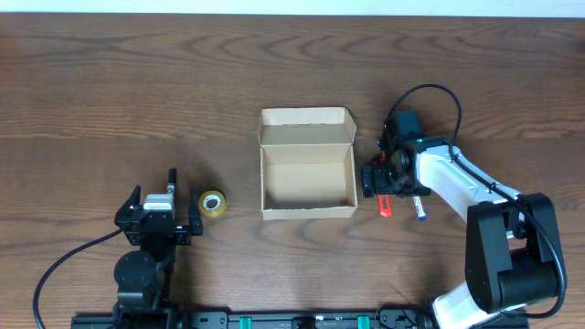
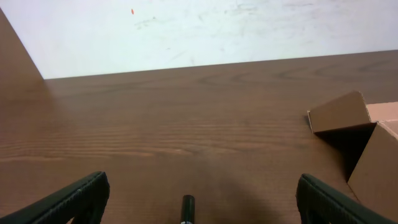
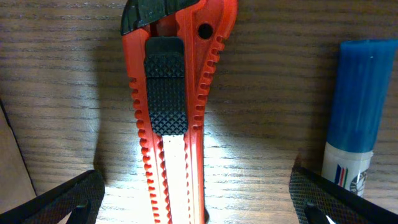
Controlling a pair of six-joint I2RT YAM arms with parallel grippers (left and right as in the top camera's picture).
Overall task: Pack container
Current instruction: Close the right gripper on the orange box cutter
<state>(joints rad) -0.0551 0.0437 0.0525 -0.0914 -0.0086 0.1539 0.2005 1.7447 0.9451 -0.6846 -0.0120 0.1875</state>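
Right pincer [image 3: 196, 190] gapes wide astride the red utility knife [image 3: 165, 93], seemingly aligned to grasp it for the container [image 1: 308, 212] alongside.

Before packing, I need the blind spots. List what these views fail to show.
Knife: both ends cut off by right wrist frame edges; overhead, the right arm covers part.
Blue-capped stick: label cut off at the bottom edge; too small overhead.
Container: left wrist shows one corner only.
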